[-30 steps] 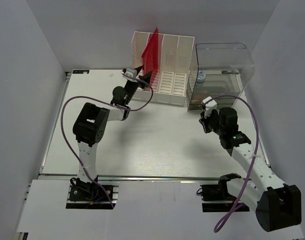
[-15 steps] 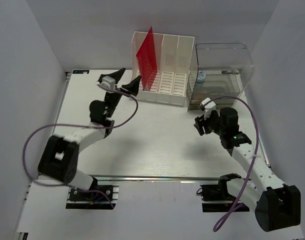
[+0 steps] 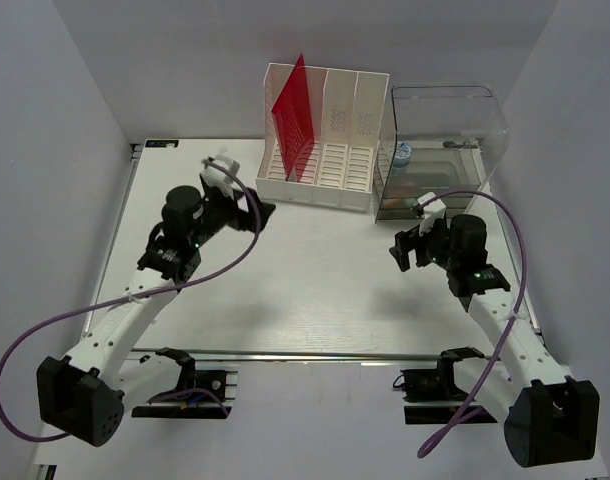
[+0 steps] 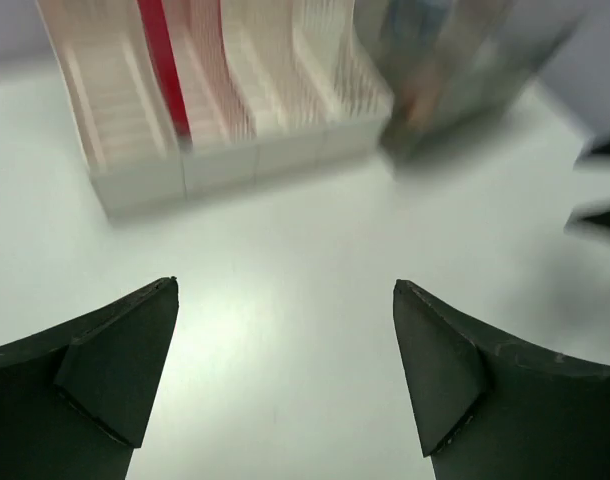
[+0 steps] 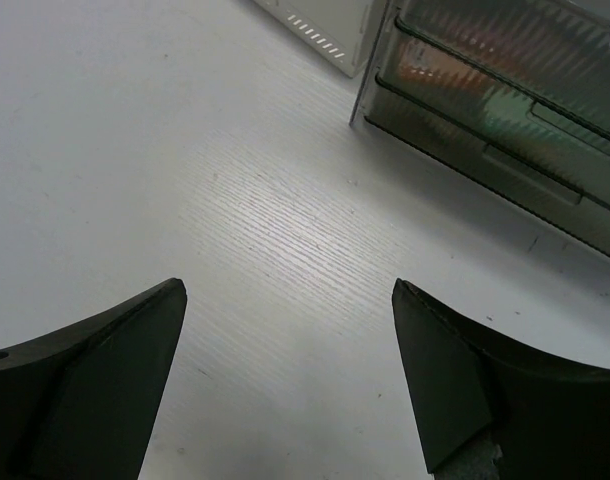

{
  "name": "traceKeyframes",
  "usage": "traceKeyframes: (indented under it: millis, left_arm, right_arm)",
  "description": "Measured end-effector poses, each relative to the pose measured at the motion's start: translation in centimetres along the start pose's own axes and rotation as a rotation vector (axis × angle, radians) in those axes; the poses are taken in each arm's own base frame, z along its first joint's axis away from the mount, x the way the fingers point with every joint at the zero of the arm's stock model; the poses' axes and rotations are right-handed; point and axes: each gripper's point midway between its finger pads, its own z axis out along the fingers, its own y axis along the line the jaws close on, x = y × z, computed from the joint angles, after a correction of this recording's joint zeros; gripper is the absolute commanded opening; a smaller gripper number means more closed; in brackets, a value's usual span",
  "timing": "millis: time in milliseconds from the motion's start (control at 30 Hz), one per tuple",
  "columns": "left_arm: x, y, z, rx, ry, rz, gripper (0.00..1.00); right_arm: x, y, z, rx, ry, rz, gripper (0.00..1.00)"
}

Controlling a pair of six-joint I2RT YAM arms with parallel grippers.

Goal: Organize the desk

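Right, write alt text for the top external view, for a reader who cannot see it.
Two robot arms reach over a white desk, left hand and right hand both open and empty. At the back stand a white file rack holding one red folder and, to its right, a clear drawer box.

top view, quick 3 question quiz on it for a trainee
1. True or false: the left gripper holds the red folder.
2. In the top view, what stands just right of the rack? A) clear box B) mug C) laptop
3. Fill in: the right gripper is ___.
Key: 1 false; 2 A; 3 open
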Motion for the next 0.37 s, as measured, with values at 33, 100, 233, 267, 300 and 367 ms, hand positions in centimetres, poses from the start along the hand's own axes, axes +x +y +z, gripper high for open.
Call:
traceKeyframes:
  millis: [33,100,233,267,300,367]
  left_arm:
    - [2.7,0.2,-0.1,-0.002,0.082,-0.01,0.98]
    - [8.3,0.5,-1.0,0.007,0.24,-0.023,0.98]
    - [14.7,0.1,-3.2,0.053,0.413,-0.034,0.98]
    - [15.2,-0.1,-3.6,0.065,0.431,-0.034,0.98]
    - [15.3,-0.2,-3.7,0.074,0.435,-0.026,0.98]
    - [14.5,-0.4,-3.9,0.087,0.408,0.001,0.98]
  right_arm:
    - [0.0,-0.3,-0.1,0.012,0.003,0.014,0.89]
    - [-0.1,-0.9,-0.3,0.038,0.003,0.036,0.89]
    - [-0.4,-2.7,-1.3,0.118,-0.015,0.061,0.89]
    - [-0.5,-3.2,-1.5,0.139,-0.019,0.066,0.89]
    - [-0.5,-3.7,-1.8,0.158,-0.023,0.069,0.89]
    - [-0.6,-4.5,-2.3,0.186,-0.031,0.074,0.89]
